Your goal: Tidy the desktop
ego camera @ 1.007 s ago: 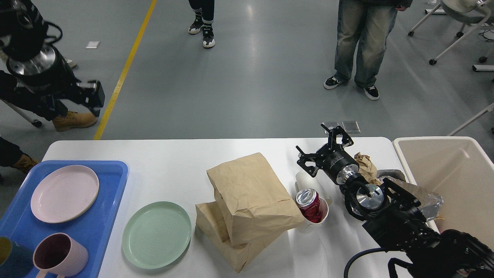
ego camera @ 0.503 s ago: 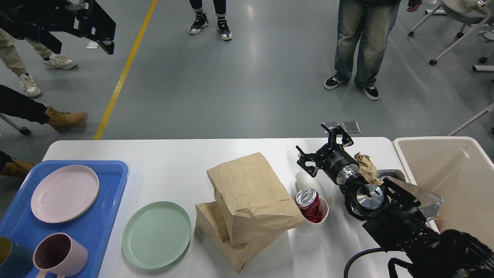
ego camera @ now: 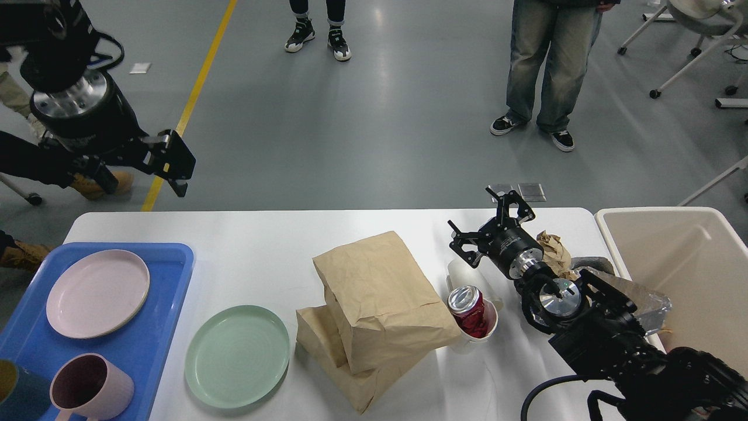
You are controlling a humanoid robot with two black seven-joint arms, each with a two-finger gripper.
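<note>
Above the white desktop (ego camera: 263, 245), the right gripper (ego camera: 489, 223) hovers spread wide and empty over its far right edge, while the left gripper (ego camera: 166, 166), jaw state unclear, hangs beyond its far left corner.

The lower paper bag (ego camera: 327, 351) is lying mostly hidden under the upper paper bag (ego camera: 380, 298). The blue tray (ego camera: 158, 327) and the dark teal cup (ego camera: 14, 397) are running off the left and bottom edges. The pink mug (ego camera: 87, 386) is being cut at the bottom. The right arm is covering part of the crumpled brown paper (ego camera: 552, 251). The beige bin (ego camera: 689, 275) is running off the right edge.
</note>
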